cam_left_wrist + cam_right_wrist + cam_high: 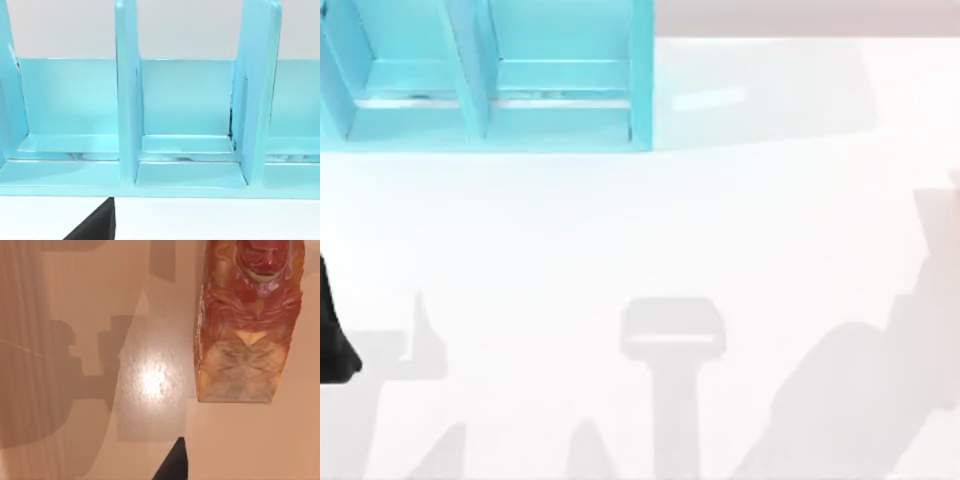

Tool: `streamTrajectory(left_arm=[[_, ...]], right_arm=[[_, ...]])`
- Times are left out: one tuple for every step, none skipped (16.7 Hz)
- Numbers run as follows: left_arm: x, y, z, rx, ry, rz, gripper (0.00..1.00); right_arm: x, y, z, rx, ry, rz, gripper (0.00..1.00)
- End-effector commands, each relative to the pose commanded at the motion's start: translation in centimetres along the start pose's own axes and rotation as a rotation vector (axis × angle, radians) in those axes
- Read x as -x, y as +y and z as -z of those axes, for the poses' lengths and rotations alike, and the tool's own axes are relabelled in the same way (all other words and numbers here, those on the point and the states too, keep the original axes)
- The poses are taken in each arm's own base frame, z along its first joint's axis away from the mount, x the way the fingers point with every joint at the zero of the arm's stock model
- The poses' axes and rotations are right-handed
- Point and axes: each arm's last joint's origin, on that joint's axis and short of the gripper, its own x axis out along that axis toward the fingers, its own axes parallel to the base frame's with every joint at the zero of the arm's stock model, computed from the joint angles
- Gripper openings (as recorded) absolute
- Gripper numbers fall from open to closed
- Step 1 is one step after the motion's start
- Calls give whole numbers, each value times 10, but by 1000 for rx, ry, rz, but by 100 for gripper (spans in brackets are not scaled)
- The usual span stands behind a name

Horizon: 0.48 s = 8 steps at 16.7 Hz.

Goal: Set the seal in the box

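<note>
The seal (246,325) is a glossy reddish-brown block with a carved, brighter red upper part, and it rests on the pale table surface in the right wrist view. A dark part of my right gripper (172,465) pokes into that view, clear of the seal with a gap of bare table between them. The box (485,120) is a turquoise open case with upright dividers at the table's far left. My left arm (332,345) is a dark shape at the left edge. A dark tip of my left gripper (95,226) hangs just in front of the box (190,175).
The white table (650,250) stretches wide in front of the box and carries grey shadows of the arms near its front edge. The box's dividers (127,95) stand tall and split it into narrow compartments.
</note>
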Motion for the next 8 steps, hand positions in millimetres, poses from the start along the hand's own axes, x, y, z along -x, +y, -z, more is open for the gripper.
streamTrajectory(left_arm=[[0,0,0,0,0,0,100],[0,0,0,0,0,0,100],[0,0,0,0,0,0,100],[0,0,0,0,0,0,100],[0,0,0,0,0,0,100],[0,0,0,0,0,0,100],[0,0,0,0,0,0,100],[0,0,0,0,0,0,100]], right_arm=[[0,0,0,0,0,0,90],[0,0,0,0,0,0,98],[0,0,0,0,0,0,100],[0,0,0,0,0,0,100],[0,0,0,0,0,0,100],[0,0,0,0,0,0,100],[0,0,0,0,0,0,100],[0,0,0,0,0,0,100]])
